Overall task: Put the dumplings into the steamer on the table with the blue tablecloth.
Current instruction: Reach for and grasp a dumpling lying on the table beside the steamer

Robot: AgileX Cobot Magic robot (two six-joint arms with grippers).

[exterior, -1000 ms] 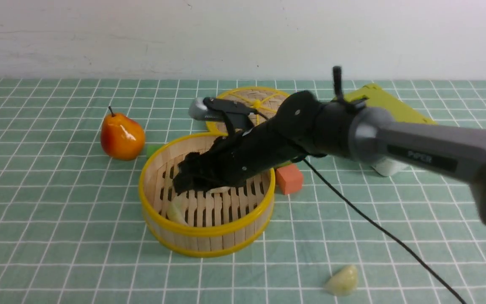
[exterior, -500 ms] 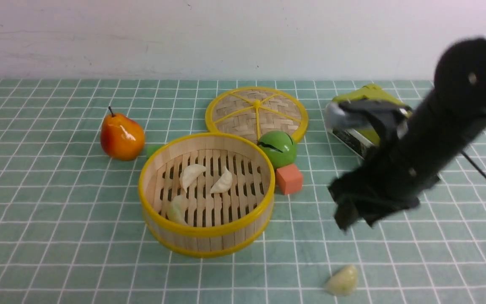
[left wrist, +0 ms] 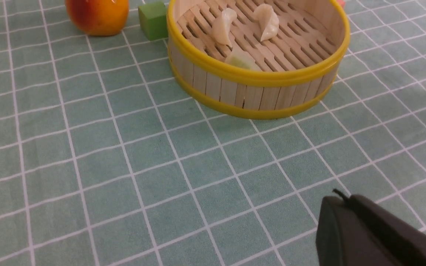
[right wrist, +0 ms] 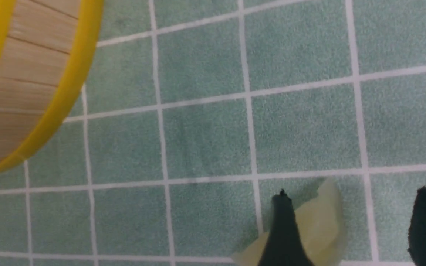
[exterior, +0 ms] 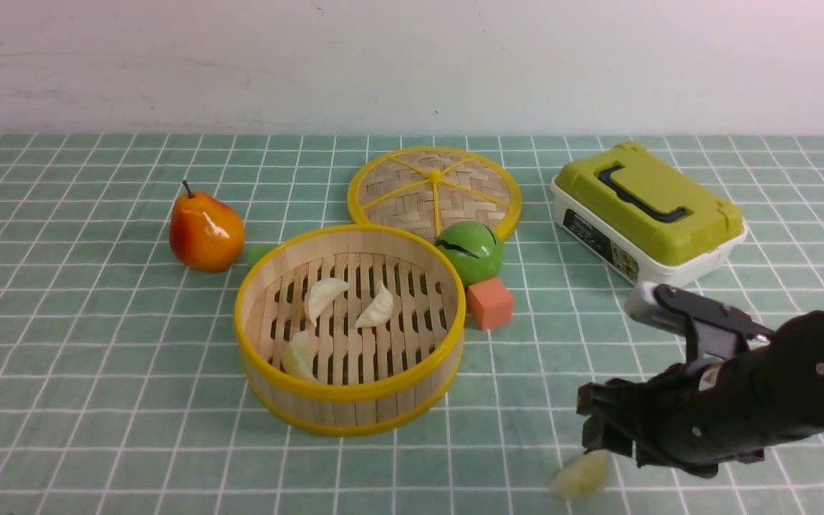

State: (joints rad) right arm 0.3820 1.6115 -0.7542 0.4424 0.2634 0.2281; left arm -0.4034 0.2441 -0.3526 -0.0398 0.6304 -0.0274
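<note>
The steamer (exterior: 350,392) stands mid-table on the blue tablecloth (exterior: 97,357). Inside it lie two white dumplings (exterior: 325,295) (exterior: 378,309) and a greenish one (exterior: 297,355). Another pale greenish dumpling (exterior: 582,476) lies on the cloth at the front right. My right gripper (exterior: 593,425) hangs low right over it and is open. In the right wrist view one fingertip (right wrist: 281,207) covers part of that dumpling (right wrist: 318,218), and the other stands well clear to the side. My left gripper (left wrist: 337,201) is shut and empty above bare cloth in front of the steamer (left wrist: 257,77).
A pear (exterior: 206,229) and a small green cube (exterior: 260,254) sit left of the steamer. Behind it lies the woven lid (exterior: 419,186), with a green ball (exterior: 471,250) and an orange cube (exterior: 490,302) at its right. A green-lidded box (exterior: 648,211) stands back right.
My right arm has pulled out of the steamer, swung right and dropped to the front-right dumpling. Two white dumplings that the arm hid now show in the steamer.
</note>
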